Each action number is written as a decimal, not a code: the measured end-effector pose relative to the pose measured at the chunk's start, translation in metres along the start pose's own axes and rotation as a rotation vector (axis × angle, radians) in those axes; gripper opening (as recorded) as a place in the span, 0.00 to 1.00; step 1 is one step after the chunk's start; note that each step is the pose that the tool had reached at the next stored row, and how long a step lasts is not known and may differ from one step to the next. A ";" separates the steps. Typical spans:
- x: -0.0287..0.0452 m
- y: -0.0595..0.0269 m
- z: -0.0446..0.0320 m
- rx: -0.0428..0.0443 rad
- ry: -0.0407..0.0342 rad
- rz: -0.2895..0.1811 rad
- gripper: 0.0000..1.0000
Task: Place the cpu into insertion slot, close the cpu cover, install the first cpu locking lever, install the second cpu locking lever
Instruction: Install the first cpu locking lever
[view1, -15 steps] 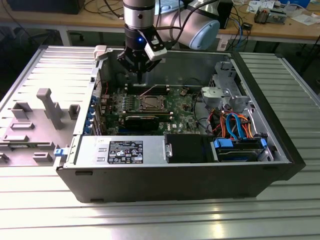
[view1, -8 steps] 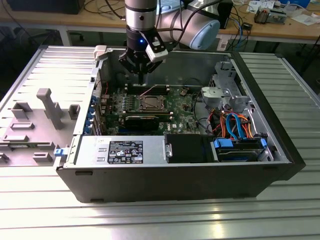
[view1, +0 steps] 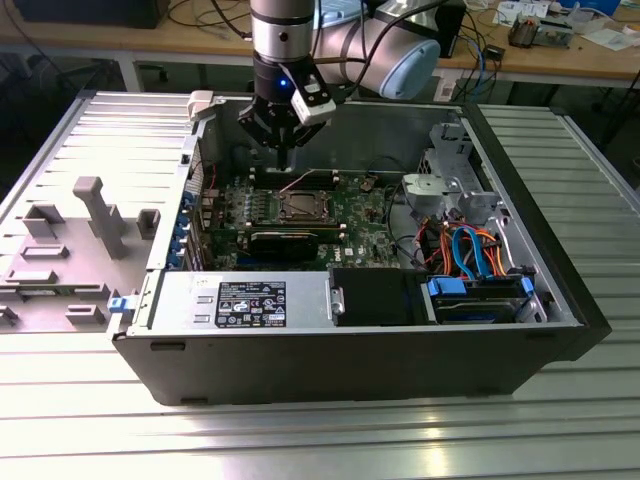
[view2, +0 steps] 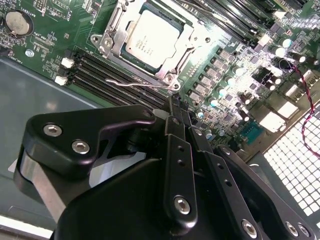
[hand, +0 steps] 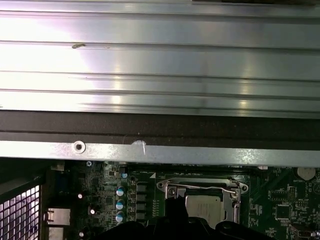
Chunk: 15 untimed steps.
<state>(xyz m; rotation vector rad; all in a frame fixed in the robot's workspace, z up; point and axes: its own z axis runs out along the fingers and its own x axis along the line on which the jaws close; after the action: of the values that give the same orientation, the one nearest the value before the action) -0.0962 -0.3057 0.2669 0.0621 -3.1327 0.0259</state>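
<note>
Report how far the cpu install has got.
Done: the cpu sits in the insertion slot, with the cpu cover down around it. In hand: nothing; the gripper hovers shut above the board. Left: a locking lever lies along the socket; latched or not, unclear.

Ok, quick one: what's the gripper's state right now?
The gripper: shut, nothing seen between its fingers, close to the cpu.

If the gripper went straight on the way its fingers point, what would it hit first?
Probably the wire locking lever along the edge of the cpu cover, just ahead of the gripper; depth is unclear.
</note>
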 end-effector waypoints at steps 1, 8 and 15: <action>0.0000 0.0000 0.0001 0.0000 0.0000 0.000 0.11; -0.0005 -0.0001 0.0051 0.0000 0.0000 0.002 0.11; -0.0053 -0.0002 0.0117 0.0000 0.0002 0.013 0.11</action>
<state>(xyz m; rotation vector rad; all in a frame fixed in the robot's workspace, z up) -0.0910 -0.3059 0.2552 0.0410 -3.1329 0.0261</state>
